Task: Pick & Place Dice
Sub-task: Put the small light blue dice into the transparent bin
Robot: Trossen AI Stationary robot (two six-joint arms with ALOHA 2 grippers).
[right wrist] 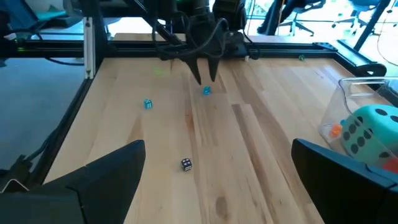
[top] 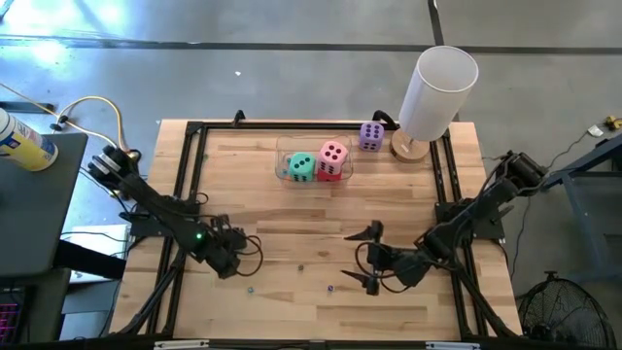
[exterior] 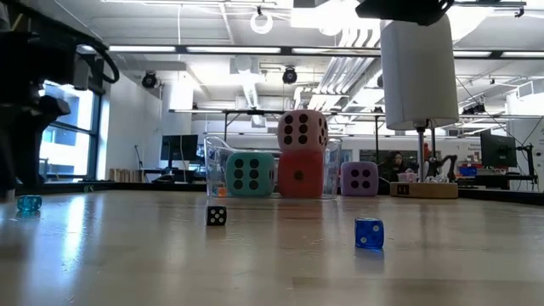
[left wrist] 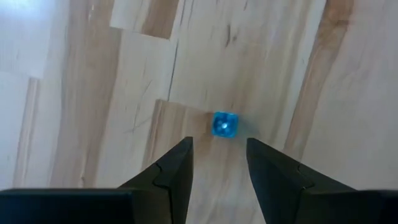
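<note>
From above, the left gripper [top: 231, 270] hangs low over the table's near side; the right gripper [top: 372, 257] waits wide open. The teal die [top: 302, 166] and pink die [top: 333, 154] sit in the clear box [top: 284, 156], the purple die [top: 371, 136] beside it.

From its wrist, the left fingers [left wrist: 171, 171] are partly open, holding nothing, just short of a small blue die [left wrist: 224, 124]. I think it must move forward, then squeeze.

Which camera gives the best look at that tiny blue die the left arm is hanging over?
The left wrist view: the small blue die sits large, just beyond the left hand. The right wrist view shows it as a speck under that hand, the high view not at all, and the low view at the table's far left.
</note>
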